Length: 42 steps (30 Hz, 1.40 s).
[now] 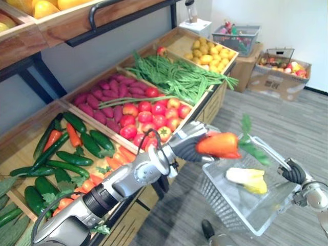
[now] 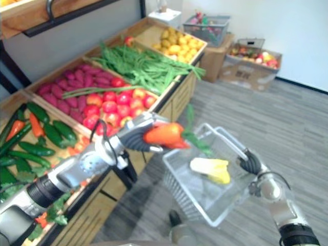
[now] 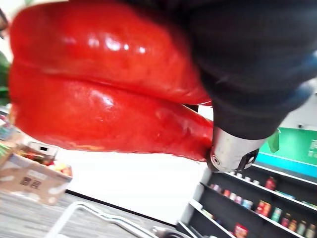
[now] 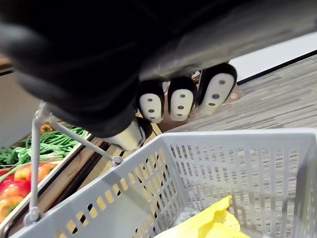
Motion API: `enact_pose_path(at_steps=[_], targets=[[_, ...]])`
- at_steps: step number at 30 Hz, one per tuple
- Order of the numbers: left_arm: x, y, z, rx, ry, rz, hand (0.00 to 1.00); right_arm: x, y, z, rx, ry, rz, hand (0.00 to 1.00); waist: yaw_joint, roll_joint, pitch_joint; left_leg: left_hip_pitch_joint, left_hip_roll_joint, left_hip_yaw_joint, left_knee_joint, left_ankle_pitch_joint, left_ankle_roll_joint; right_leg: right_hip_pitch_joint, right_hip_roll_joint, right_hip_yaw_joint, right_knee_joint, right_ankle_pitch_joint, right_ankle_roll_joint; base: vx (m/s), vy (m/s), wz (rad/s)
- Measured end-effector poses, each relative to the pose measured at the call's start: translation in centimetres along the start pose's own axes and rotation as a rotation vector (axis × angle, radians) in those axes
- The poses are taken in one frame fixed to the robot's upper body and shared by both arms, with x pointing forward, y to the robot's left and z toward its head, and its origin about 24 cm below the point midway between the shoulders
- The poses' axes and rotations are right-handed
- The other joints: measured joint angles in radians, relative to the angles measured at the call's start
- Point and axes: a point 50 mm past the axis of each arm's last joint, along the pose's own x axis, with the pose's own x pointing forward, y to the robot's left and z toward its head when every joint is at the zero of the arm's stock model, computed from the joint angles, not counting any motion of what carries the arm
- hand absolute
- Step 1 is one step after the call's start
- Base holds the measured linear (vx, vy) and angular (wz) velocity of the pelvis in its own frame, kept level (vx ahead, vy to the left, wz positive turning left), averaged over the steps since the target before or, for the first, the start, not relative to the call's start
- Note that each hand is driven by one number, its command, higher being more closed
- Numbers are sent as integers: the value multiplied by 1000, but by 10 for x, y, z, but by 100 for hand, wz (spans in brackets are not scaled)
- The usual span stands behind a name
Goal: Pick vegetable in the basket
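My left hand point(image 1: 187, 146) is shut on a glossy red-orange vegetable point(image 1: 218, 145) with green leaves, held in the air by the far left corner of a grey basket point(image 1: 241, 210). Up close, the vegetable point(image 3: 99, 84) sits against the hand's dark cover point(image 3: 247, 74). In the basket lies a pale yellow leafy vegetable point(image 1: 247, 179). My right hand point(image 1: 293, 171) is at the basket's right side, fingers point(image 4: 181, 101) curled round its raised handle point(image 1: 266, 151). The basket's slotted wall point(image 4: 223, 158) hangs just below that hand.
A wooden produce stand runs along the left with crates of cucumbers and carrots point(image 1: 61, 154), red tomatoes point(image 1: 151, 115), purple roots point(image 1: 110, 95), green beans point(image 1: 174, 77) and yellow produce point(image 1: 210, 54). A cardboard box of produce point(image 1: 279, 77) and another basket point(image 1: 236, 36) stand at the back right.
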Motion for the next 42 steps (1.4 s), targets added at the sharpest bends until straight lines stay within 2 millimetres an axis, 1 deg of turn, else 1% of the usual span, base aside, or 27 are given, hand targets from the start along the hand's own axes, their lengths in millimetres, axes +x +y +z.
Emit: enact_pose_path(at_steps=[2,4,8,9,11,13,15,16,20,24,27,31,32,36,39,42], targets=[[4,-9,5,-41,-26,-32,100,1,2,3,-10,-13,13,100,0,7,-13,-3,3,2,14,-9,1,0,-1,3,0,1,2,-55,-16,-3],[8,-19,14,-62,-76,-89,100,2,2,13,-49,-63,38,100,0,16,-21,-6,14,10,47,-28,-1,0,0,12,5,3,4,-59,-16,-9],[13,-34,23,-108,-126,-144,100,8,-1,24,-87,-110,66,100,1,24,-36,-5,27,31,84,-49,-4,-4,7,37,10,5,8,-51,-19,-18],[13,-42,27,-127,-140,-178,100,13,-4,31,-109,-135,69,100,-2,24,-42,-4,31,42,98,-57,-9,-8,12,47,12,7,10,-45,-27,-31],[13,-50,31,-147,-154,-215,100,18,-8,41,-129,-171,69,100,-2,24,-50,-4,34,60,107,-58,-8,-17,18,64,16,11,12,-26,-29,-26],[15,-56,35,-165,-174,-236,100,19,-8,51,-153,-214,86,100,-3,24,-50,5,36,77,111,-62,-10,-17,24,73,17,13,14,-16,-21,-22],[17,-61,40,-179,-197,-262,100,20,-6,62,-167,-258,112,100,-1,25,-51,9,48,92,134,-73,-12,-18,35,88,22,14,14,-10,-16,-27],[18,-64,43,-189,-210,-278,100,20,-5,69,-146,-286,131,100,-3,25,-51,13,53,103,143,-78,-15,-19,39,95,26,14,14,-5,-10,-16],[19,-72,48,-210,-229,-313,100,16,-5,84,-108,-357,162,100,-5,25,-51,18,56,111,155,-85,-16,-20,43,107,30,14,14,-12,-4,-10],[18,-75,49,-215,-236,-337,100,9,-3,99,-117,-440,245,100,-5,24,-50,24,56,120,158,-87,-18,-19,46,115,33,14,14,-13,-5,-6],[18,-78,48,-218,-229,-349,100,3,0,111,-137,-506,308,100,-6,21,-48,27,56,128,158,-88,-19,-20,48,118,33,14,15,-4,-7,-5],[19,-84,44,-208,-208,-376,100,-6,-4,125,-165,-585,342,100,-7,17,-46,27,56,129,160,-90,-19,-19,47,118,32,15,16,0,0,0],[19,-86,42,-208,-200,-381,100,-8,-5,127,-171,-601,355,100,-6,12,-42,27,56,129,160,-91,-20,-19,46,117,32,15,16,0,0,0],[20,-90,39,-154,-188,-398,100,-17,-1,127,-167,-617,409,100,-5,10,-40,26,56,126,159,-91,-20,-18,44,114,32,15,16,0,-1,2],[22,-94,33,-91,-167,-405,100,-25,8,119,-158,-597,455,100,-6,7,-39,21,54,112,157,-90,-19,-15,37,103,31,15,16,-10,-4,11],[24,-92,29,-36,-153,-400,100,-27,3,114,-155,-579,444,100,-8,5,-38,13,52,101,156,-91,-19,-15,30,92,30,15,16,-17,-6,13]])
